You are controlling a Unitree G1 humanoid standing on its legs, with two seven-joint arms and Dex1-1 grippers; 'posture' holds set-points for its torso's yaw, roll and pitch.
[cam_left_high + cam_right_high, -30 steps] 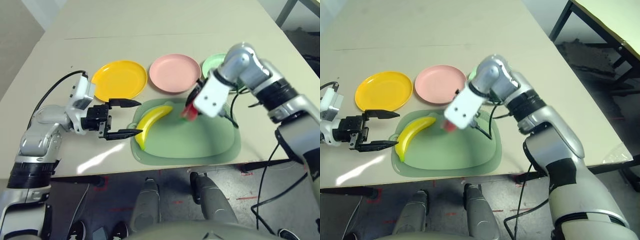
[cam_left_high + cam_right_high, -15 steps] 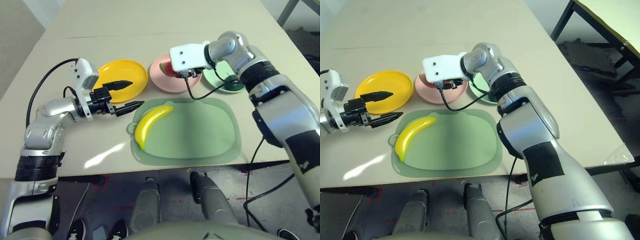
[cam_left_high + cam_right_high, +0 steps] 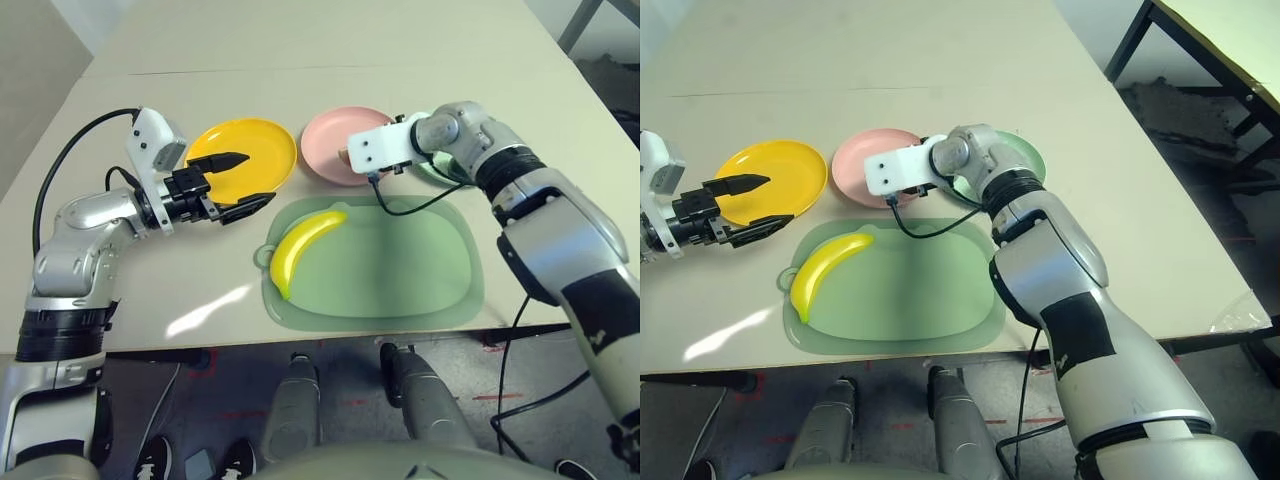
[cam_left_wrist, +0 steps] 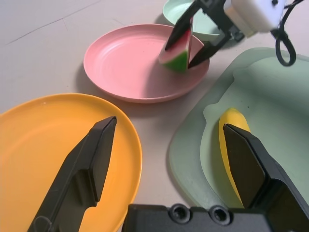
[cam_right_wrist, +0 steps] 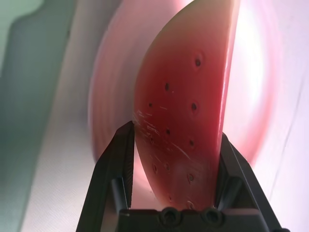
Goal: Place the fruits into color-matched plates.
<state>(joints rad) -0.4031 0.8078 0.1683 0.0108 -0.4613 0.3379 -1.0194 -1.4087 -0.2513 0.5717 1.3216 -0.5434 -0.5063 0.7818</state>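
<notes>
Watermelon wedge point(image 4: 181, 50) pinched between the right claw point(image 4: 190, 46) fingers, rind end down over the pink plate point(image 4: 130, 67), at its edge nearest the mint green plate point(image 4: 193, 12); contact with the plate unclear. Banana point(image 3: 300, 250) lies on the pale green mat point(image 3: 400, 270), at the mat's left end, just beside the orange-yellow plate point(image 3: 245, 155). Left claw point(image 3: 235, 180) spread wide, holding nothing, hanging over the near rim of the orange-yellow plate. All three plates in a row on the table point(image 3: 300, 60) behind the mat. Avocado not made out.
</notes>
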